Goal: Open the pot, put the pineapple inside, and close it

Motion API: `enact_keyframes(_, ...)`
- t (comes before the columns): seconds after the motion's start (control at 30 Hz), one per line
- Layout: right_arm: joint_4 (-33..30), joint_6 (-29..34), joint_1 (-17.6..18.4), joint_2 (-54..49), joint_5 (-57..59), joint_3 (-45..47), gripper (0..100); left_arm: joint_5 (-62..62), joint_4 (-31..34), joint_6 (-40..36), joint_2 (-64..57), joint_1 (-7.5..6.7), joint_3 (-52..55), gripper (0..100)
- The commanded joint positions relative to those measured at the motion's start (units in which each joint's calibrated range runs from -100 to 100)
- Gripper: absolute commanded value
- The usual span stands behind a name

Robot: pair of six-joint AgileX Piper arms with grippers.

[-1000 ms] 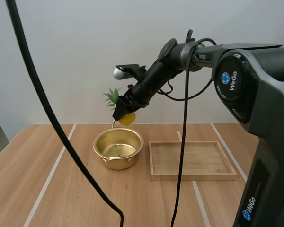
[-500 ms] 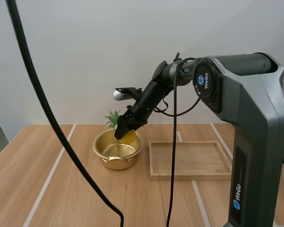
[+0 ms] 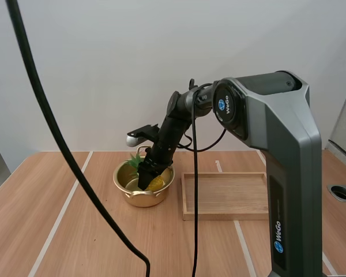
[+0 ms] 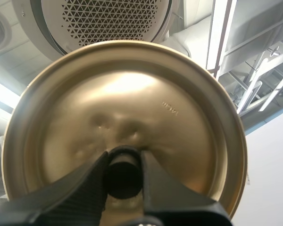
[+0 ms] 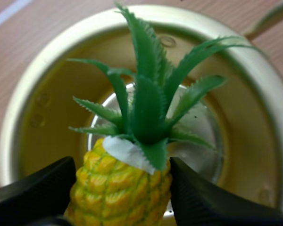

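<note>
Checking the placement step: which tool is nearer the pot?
Right. The right tool is down inside the pot, pinching the pineapple. The left tool is elsewhere, shut on the lid; its distance from the pot cannot be told.

Both sides gripping.
My right arm point(image 3: 173, 124) slants forward and down, right fingers point(image 5: 33, 188) pinched; left fingers point(image 4: 75, 188) clamped.

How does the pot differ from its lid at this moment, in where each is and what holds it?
The pot stands on the table, while the lid is off it, pinched by its knob in the left gripper. The pot takes the pineapple, which the right gripper holds inside its rim; the lid carries nothing. Both are round and gold-coloured.
</note>
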Motion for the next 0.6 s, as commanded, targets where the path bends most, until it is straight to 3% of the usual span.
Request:
enact_keyframes(0.0, -3.8, 1.5, 0.0, 0.4, -1.0, -0.4, 0, 2.3, 0.4, -0.1, -0.1, -0.11, 0.0, 0)
enact_keyframes(0.3, -3.5, 5.0, 0.0, 0.3, 2.4, -0.4, 2, 3.5, 0.4, -0.1, -0.1, -0.11, 0.0, 0)
enact_keyframes(0.43, -3.8, 5.0, 0.0, 0.3, 3.6, -0.4, 39, 3.5, 0.4, -0.1, -0.1, -0.11, 0.0, 0)
enact_keyframes(0.5, -3.1, 5.0, 0.0, 0.3, 3.6, -0.4, 67, 3.5, 0.4, -0.1, 0.0, -0.11, 0.0, 0)
enact_keyframes(0.57, -2.7, 4.5, 0.0, 0.2, 3.6, -0.4, 85, 3.6, 0.4, -0.1, 0.2, -0.11, 0.0, 0)
